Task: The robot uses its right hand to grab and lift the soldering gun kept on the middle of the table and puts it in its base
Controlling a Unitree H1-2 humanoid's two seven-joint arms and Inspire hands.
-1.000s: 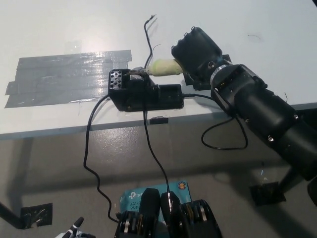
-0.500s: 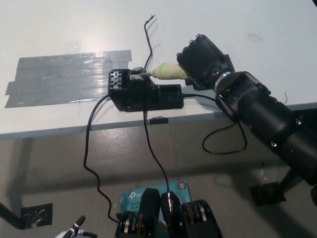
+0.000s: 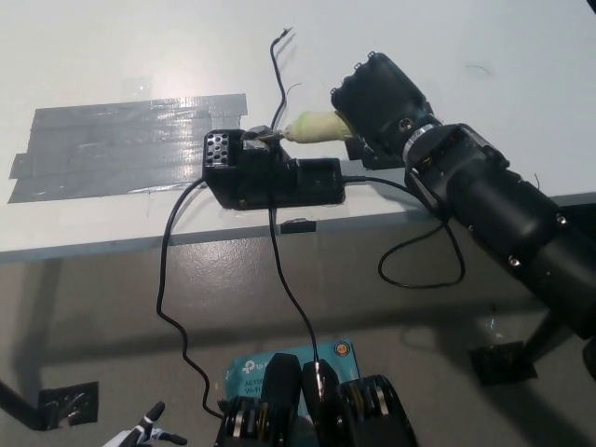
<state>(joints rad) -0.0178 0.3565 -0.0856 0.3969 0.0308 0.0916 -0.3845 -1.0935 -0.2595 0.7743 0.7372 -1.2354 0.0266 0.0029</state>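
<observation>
Placing step in hand — black right hand (image 3: pixel 377 98) closed round the soldering gun (image 3: pixel 315 126) just right of the base (image 3: pixel 270 177), metal tip touching the holder on the base's top. Next: seat the tip deeper, then release. Left hand (image 3: pixel 144 433) far below the base — grip impossible to tell. Teal box (image 3: pixel 284 365) below base, print unreadable.

Right hand (image 3: pixel 377 102) hides the soldering gun's (image 3: pixel 315 127) rear; left hand (image 3: pixel 149 432), below the base (image 3: pixel 270 177), is cut off.

I am seeing white lettering on the teal box (image 3: pixel 250 372) at bottom centre, too blurred to read.
</observation>
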